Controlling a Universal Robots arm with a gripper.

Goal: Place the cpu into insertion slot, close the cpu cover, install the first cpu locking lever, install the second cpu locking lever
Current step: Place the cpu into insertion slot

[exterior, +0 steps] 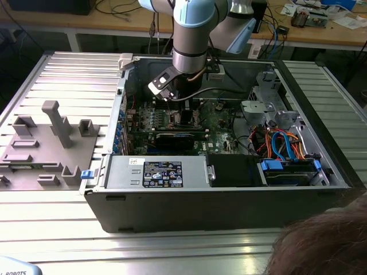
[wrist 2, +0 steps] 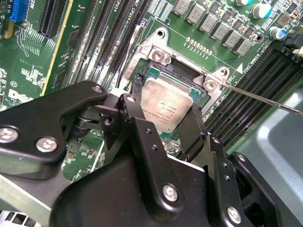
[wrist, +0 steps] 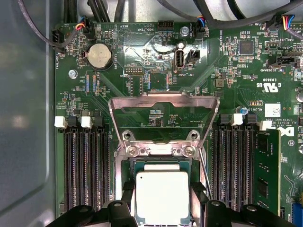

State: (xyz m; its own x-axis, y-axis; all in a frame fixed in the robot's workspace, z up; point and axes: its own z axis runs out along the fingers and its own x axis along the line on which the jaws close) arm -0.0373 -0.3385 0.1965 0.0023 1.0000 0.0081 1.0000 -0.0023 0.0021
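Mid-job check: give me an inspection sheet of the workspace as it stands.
Surface: open computer case on a ribbed metal table.
Job's things: cpu at the insertion slot, seating unclear; cpu cover open, tilted back; locking lever standing free.
Clutter: grey fixture blocks on the table.
Grippers: gripper shut on the cpu's opposite edges.
Cables: blue and orange cables inside the case, apart from the slot.
Surroundings: person's head at the near edge; workbench behind.

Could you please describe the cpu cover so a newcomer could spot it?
Inside the computer case, find the green board. Between its black memory slots lies the cpu; the cpu cover is the silvery cut-out frame swung open beside it.
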